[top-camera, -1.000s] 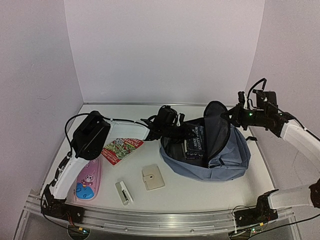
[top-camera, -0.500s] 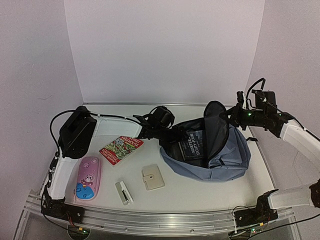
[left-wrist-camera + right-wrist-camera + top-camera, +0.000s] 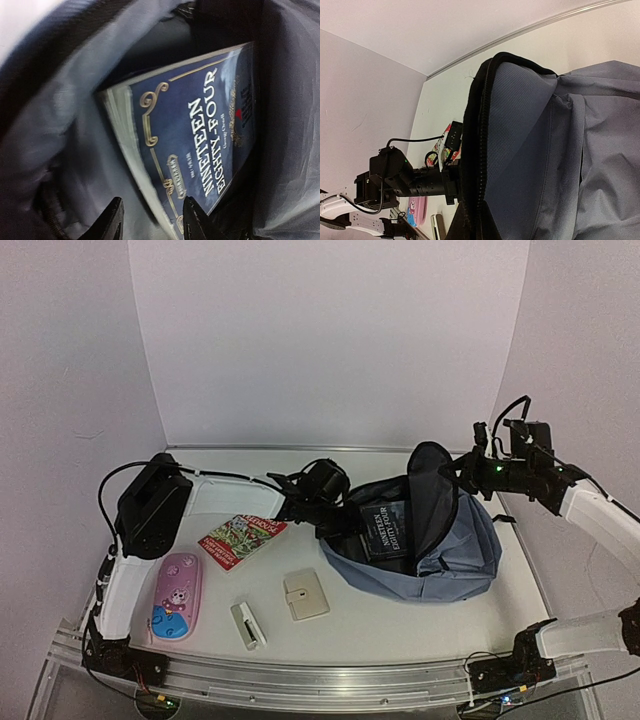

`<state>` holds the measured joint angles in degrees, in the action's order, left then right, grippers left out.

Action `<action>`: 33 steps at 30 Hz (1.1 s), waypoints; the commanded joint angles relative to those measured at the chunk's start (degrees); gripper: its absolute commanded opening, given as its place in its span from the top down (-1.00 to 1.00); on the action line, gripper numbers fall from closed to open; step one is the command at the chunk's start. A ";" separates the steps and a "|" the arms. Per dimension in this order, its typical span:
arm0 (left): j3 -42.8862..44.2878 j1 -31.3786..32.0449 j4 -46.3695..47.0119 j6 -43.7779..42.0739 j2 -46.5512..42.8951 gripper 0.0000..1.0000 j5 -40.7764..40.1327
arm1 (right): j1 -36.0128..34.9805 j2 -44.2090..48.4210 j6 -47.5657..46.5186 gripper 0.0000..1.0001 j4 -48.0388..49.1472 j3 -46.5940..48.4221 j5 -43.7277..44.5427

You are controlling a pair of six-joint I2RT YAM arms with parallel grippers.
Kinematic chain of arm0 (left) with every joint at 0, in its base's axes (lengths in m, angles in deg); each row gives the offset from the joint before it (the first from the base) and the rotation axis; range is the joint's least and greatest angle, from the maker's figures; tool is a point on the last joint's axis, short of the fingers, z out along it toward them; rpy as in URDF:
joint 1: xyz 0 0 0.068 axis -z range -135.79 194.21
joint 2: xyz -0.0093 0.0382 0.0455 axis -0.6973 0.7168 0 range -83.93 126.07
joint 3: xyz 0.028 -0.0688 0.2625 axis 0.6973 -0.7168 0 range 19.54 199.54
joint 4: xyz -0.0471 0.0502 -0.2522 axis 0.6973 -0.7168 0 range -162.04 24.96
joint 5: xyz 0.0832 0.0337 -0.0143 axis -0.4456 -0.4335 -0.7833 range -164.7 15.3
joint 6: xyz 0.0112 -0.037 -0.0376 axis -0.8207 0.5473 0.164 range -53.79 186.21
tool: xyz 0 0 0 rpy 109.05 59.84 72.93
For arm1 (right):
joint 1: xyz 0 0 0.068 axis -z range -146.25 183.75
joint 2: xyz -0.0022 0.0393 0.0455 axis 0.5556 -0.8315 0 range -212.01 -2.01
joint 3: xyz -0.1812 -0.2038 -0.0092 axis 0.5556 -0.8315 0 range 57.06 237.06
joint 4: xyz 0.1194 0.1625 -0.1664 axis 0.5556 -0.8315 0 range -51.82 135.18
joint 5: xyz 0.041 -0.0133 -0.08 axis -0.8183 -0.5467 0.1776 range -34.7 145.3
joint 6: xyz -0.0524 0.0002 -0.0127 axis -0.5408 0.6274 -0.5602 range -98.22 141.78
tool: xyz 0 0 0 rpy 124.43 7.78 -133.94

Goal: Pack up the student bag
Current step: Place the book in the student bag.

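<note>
The student bag [image 3: 462, 552] lies at the right of the table [image 3: 400, 625]. Inside it rests a Nineteen Eighty-Four book [image 3: 200, 145]. The left gripper [image 3: 151, 212] is at the bag's mouth with its jaws apart, and the book's page edge shows between them. The right gripper [image 3: 467, 468] is closed on the bag's raised flap.

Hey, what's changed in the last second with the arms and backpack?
The left gripper let go of the book, now lying inside the student bag, and moved left and lower at the bag's mouth, its elbow swinging left. The right gripper holds the flap up as before; nothing else moved.
</note>
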<state>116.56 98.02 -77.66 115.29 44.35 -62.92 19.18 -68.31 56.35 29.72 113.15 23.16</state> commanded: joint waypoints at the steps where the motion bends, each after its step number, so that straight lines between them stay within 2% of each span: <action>1: 5.64 0.79 -0.64 -1.14 3.32 0.26 1.46 | -0.46 0.32 -0.11 1.00 3.42 0.75 0.07; 7: 11.09 1.54 -2.01 -1.94 6.99 0.34 2.45 | -0.46 0.12 -0.29 1.00 3.42 0.63 0.02; 11: 12.49 2.06 2.13 -2.89 7.70 0.36 4.20 | -0.44 0.06 -0.47 1.00 3.42 0.18 0.18; 17: 18.71 2.44 1.64 -3.96 11.45 0.38 6.01 | -0.43 0.02 -0.77 1.00 3.42 -0.48 2.08; 23: 13.18 2.42 0.80 -6.02 5.34 0.37 1.89 | -0.33 1.16 0.69 1.00 2.32 -2.86 12.93; 26: 7.99 2.30 0.21 -7.92 -1.03 0.27 -1.51 | 0.40 1.62 1.41 1.00 1.33 -5.10 18.18; 33: -2.19 1.17 -2.82 -11.01 -15.45 -0.21 -4.92 | 3.86 0.24 1.30 1.00 -0.42 -9.00 26.84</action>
<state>117.86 100.05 -80.07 107.54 41.30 -64.44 21.29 -67.94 57.52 29.37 105.56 41.34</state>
